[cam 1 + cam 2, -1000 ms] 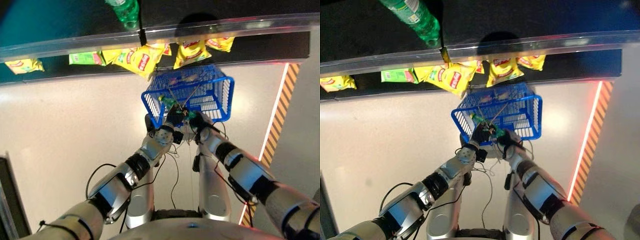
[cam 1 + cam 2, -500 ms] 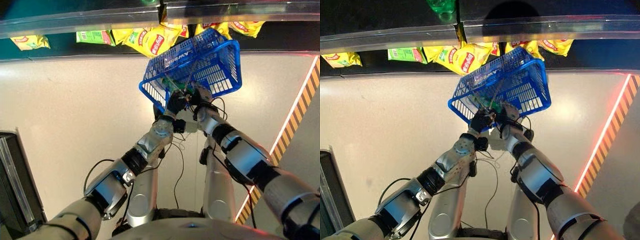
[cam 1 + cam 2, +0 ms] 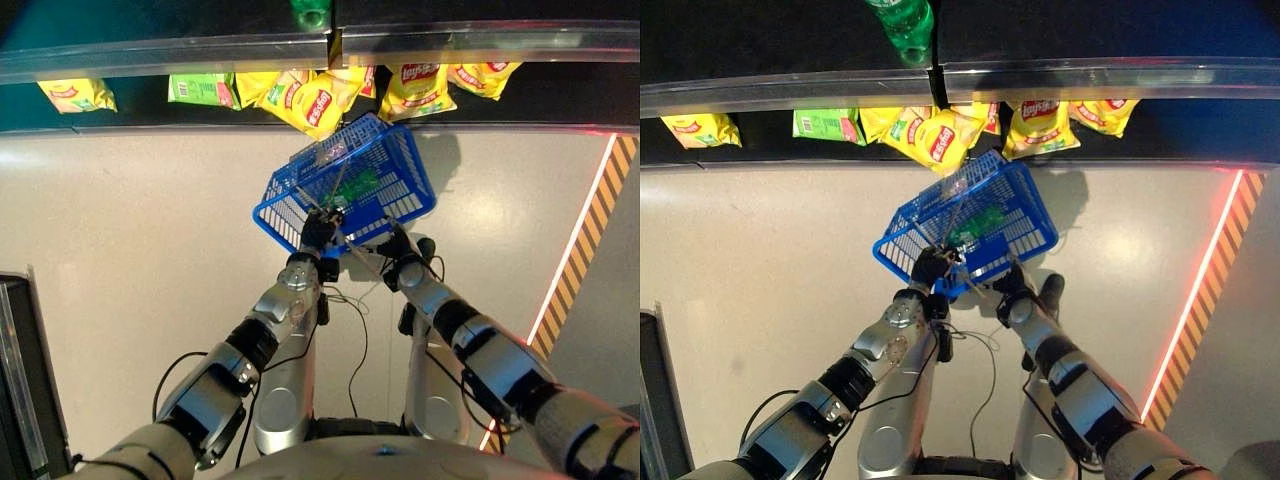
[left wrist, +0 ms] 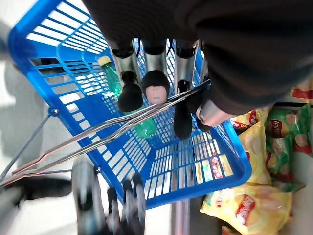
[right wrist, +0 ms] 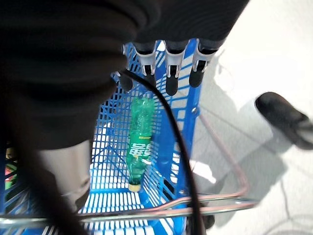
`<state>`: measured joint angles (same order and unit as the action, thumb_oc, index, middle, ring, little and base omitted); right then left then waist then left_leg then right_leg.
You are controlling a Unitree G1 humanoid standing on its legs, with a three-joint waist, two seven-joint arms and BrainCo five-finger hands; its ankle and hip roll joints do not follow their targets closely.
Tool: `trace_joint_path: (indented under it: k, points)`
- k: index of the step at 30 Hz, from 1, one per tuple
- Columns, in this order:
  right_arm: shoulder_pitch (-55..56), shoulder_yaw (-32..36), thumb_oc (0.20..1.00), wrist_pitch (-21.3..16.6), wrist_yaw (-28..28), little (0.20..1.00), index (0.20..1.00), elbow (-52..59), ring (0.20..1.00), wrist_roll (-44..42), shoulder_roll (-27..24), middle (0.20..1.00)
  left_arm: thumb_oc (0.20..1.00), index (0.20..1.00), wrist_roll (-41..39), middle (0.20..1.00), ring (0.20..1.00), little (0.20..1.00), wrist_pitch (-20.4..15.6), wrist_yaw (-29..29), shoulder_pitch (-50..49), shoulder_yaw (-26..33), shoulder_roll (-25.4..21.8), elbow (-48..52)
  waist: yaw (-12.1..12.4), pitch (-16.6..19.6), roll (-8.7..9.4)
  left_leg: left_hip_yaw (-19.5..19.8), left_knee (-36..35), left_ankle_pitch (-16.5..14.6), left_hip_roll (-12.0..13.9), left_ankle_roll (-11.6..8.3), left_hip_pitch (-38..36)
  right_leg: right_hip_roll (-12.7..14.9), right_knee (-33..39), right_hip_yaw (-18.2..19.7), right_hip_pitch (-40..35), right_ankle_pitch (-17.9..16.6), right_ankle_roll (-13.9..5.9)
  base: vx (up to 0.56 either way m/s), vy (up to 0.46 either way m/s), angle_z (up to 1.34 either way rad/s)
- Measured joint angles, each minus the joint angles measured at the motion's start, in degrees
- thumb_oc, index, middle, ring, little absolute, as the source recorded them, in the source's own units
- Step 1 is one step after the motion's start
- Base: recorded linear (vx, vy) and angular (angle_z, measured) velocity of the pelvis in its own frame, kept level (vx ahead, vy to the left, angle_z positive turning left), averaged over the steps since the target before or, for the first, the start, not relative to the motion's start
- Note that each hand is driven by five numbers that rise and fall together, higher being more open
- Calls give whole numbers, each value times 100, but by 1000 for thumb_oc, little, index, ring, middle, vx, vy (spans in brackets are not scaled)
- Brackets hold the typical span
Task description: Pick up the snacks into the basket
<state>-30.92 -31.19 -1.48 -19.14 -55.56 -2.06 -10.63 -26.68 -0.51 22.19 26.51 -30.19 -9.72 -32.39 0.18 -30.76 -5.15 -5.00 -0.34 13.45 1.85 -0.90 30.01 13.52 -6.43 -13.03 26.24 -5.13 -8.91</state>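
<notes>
A blue wire basket (image 3: 400,185) hangs tilted in front of the shelf, with a green bottle (image 5: 138,142) lying inside it. My left hand (image 3: 318,232) is shut on the basket's metal handles (image 4: 122,129), fingers (image 4: 154,88) curled round the wires. My right hand (image 3: 397,245) is open at the basket's near rim, its straight fingers (image 5: 168,73) pointing over the rim and apart from the handles. Snack bags lie on the shelf behind: a yellow bag (image 3: 315,100), another yellow bag (image 3: 418,88), a green bag (image 3: 200,90) and a small yellow one (image 3: 75,95).
A clear rail (image 3: 150,60) fronts the upper shelf, where a green bottle (image 3: 905,20) stands. A yellow-black striped line (image 3: 590,220) runs along the floor on the right. A dark cabinet edge (image 3: 20,380) stands at the lower left.
The basket has swung down and left, now hanging from my left hand alone. My right hand has come off the handles and opened at the rim. The camera has shifted too.
</notes>
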Motion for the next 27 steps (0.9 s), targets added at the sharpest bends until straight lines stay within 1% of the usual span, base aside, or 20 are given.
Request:
trace_joint_path:
  k: [2,4,5,6,7,10,11,12,14,15,16,17,18,19,20,21,22,23,24,27]
  points:
    - [298,-5,1000,9,118,1000,1000,153,1000,-77,-66,1000,200,200,219,200,200,200,24,-6,-94,84,-112,-139,-81,3,36,1,3,-32,-2,-25,-91,-4,-14,-1,-93,27,-6,39,43,2]
    - [808,2,1000,-10,298,1000,1000,737,1000,-85,-296,1000,200,200,521,200,200,200,50,-5,-200,375,-181,-444,-100,6,143,-51,17,-62,8,-16,-290,1,-10,18,-264,29,-8,45,93,-12]
    - [1078,126,1000,-23,347,1000,1000,832,1000,-79,-422,1000,200,200,632,200,200,200,73,-13,-284,467,-380,-600,-163,-7,280,-122,29,-90,17,-24,-449,-8,-10,94,-371,31,-3,57,106,-16]
    - [1168,221,1000,-25,365,1000,1000,944,1000,-79,-423,1000,200,200,736,200,200,200,80,-22,-297,540,-379,-725,-120,13,335,-140,68,-128,23,-8,-505,-9,-2,113,-448,32,-4,41,72,-18]
    - [1364,351,1000,-53,363,1000,1000,1071,1000,-81,-505,1000,200,200,804,200,200,200,60,-28,-313,632,-478,-932,-217,5,452,-168,110,-169,20,-16,-614,-16,11,166,-550,20,-6,90,130,-20]
    - [1991,1080,1000,-195,350,1000,1000,1893,1000,-93,-525,1000,200,200,1172,200,200,200,2,-10,-169,1329,-481,-2180,-380,18,1006,-432,201,-355,29,-1,-1258,-9,235,344,-1211,-91,-31,75,170,-28]
    - [2136,1258,1000,-242,338,1000,1000,2089,1000,-109,-510,1000,200,200,1254,200,200,200,3,-14,-126,1447,-436,-2441,-413,21,1035,-423,195,-380,18,3,-1387,2,283,352,-1369,-123,-41,58,170,-22]
    - [2350,1410,1000,-383,268,1000,1000,2308,1000,-164,-503,1000,200,200,1309,200,200,200,45,-11,-111,1577,-423,-2783,-445,86,1137,-460,191,-467,15,37,-1606,23,289,371,-1544,-118,-56,53,211,-17]
    - [2527,1474,1000,-505,269,1000,1000,2443,1000,-210,-519,1000,200,200,1482,200,200,200,55,-14,-182,1657,-452,-2961,-427,168,1234,-579,274,-551,30,34,-1732,-16,249,393,-1638,-122,-35,60,237,-24]
    - [2602,1479,1000,-502,317,1000,1000,2578,1000,-229,-547,1000,200,200,1602,200,200,200,27,-51,-209,1826,-423,-3040,-408,164,1228,-582,293,-564,63,32,-1782,-55,77,372,-1605,-114,-26,107,189,-39]
    - [2660,1467,1000,-539,425,1000,1000,2749,1000,-329,-536,1000,200,200,1725,200,200,200,-1,-85,-389,2098,-451,-3187,-357,236,1216,-688,251,-582,246,-16,-1952,-209,-303,349,-1438,-99,-100,123,132,-43]
    - [2749,1476,1000,-571,469,1000,1000,2854,1000,-370,-535,1000,200,200,1732,200,200,200,2,-117,-478,2211,-470,-3226,-371,336,1197,-754,231,-598,353,-39,-1953,-329,-443,371,-1370,64,-263,100,74,-52]
    - [2898,1481,1000,-618,571,1000,1000,3100,1000,-430,-561,1000,200,200,1876,200,200,200,14,-265,-725,2490,-506,-3274,-245,532,1106,-761,225,-606,522,-117,-1971,-723,-1075,414,-1230,718,-320,104,37,-30]
    - [3032,1485,1000,-611,631,1000,1000,3275,1000,-440,-587,1000,200,200,1935,200,200,200,2,-339,-879,2633,-510,-3320,-203,622,1123,-783,190,-579,588,-191,-2099,-924,-1301,483,-1226,957,-49,116,-3,-32]
    - [3273,1502,1000,-657,706,1000,1000,3513,1000,-484,-634,1000,200,200,1937,200,200,200,2,-399,-1184,2748,-497,-3358,-141,911,1143,-865,108,-582,555,-263,-2181,-1050,-948,451,-1425,1075,657,118,-36,-26]
    - [3302,1575,1000,-691,758,1000,1000,3561,1000,-545,-664,1000,200,200,1938,200,200,200,14,-480,-1333,2831,-413,-3436,-75,1088,1037,-861,48,-596,633,-307,-2270,-1182,-645,462,-1634,972,760,77,-77,-10]
    - [3456,1583,1000,-680,789,1000,1000,3778,1000,-545,-800,1000,200,200,2070,200,200,200,12,-554,-1503,2941,-265,-3440,-76,1225,866,-737,-24,-583,651,-334,-2370,-1328,-362,514,-1866,871,788,44,-82,2]
    - [3507,1581,1000,-685,818,1000,1000,3904,1000,-542,-899,1000,200,200,2121,200,200,200,-6,-568,-1586,2936,-183,-3421,-55,1335,787,-727,-29,-583,664,-342,-2385,-1334,-261,487,-1920,837,834,20,-80,6]
    - [3534,1608,1000,-666,866,1000,1000,4146,1000,-538,-1123,1000,200,200,2178,200,200,200,-20,-581,-1678,2933,-11,-3419,-48,1499,604,-699,0,-555,676,-391,-2377,-1391,-99,447,-2061,755,901,-4,-61,6]
    - [3735,1757,1000,-721,873,1000,1000,4751,1000,-533,-1430,1000,200,200,2436,200,200,200,-30,-602,-1700,2913,224,-3414,-83,1642,399,-540,211,-551,636,-378,-2347,-1371,171,263,-2357,707,888,-105,-13,41]
